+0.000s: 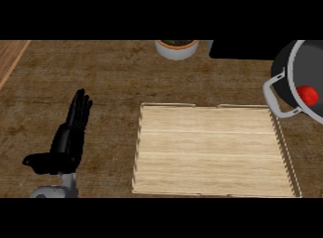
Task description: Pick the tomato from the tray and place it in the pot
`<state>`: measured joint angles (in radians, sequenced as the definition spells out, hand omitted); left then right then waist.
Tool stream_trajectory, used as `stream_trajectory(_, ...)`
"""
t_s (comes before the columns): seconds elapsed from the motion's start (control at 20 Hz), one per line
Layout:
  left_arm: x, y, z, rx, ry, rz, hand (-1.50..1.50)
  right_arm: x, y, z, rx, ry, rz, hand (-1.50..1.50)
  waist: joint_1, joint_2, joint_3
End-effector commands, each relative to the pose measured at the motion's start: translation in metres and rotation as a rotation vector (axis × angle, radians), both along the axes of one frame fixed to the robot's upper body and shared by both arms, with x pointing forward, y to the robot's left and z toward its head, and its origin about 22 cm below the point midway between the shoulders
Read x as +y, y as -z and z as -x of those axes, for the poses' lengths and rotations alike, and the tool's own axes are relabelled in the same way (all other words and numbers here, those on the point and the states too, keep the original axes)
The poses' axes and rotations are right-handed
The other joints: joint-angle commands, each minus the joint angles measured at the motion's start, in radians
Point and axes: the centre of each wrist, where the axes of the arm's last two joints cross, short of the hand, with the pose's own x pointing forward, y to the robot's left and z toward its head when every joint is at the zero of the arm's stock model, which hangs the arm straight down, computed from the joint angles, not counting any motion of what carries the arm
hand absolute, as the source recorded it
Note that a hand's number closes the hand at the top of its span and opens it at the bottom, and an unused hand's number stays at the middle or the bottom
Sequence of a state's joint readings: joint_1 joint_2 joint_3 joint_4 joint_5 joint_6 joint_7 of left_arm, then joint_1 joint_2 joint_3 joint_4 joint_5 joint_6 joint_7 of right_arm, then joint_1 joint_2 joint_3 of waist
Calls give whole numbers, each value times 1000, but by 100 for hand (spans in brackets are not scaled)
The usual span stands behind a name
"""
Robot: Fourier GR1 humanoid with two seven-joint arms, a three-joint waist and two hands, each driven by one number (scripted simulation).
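Head view: round red tomato [307, 95] in dark pot [322, 69] (prob. metal); wooden tray [212, 153] bare; left hand [67, 135] open, fingers straight.

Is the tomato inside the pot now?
Yes, in. The round red tomato sits inside the dark grey-handled pot, and the light wooden tray holds nothing.

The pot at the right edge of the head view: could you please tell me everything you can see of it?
The pot is dark grey to black, with a pale metal-looking rim and a light grey looped handle on its near-left side. It stands upright on the counter, cut off by the view's right edge, just beyond the wooden tray's far right corner. A red tomato lies inside it by the near wall. No hand touches it.
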<state>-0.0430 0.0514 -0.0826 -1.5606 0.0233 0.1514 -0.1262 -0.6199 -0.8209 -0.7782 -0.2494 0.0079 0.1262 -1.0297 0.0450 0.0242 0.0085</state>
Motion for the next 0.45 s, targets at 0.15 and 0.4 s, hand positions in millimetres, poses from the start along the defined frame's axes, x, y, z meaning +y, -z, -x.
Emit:
stream_trajectory(0.15,-2,12,11,2,1,-4,0,-17,-1,22,-132,4,-59,-150,4,2,3)
stream_trajectory(0.4,-1,-10,-1,-22,18,12,0,-24,-16,22,-167,67,-110,-150,14,5,4)
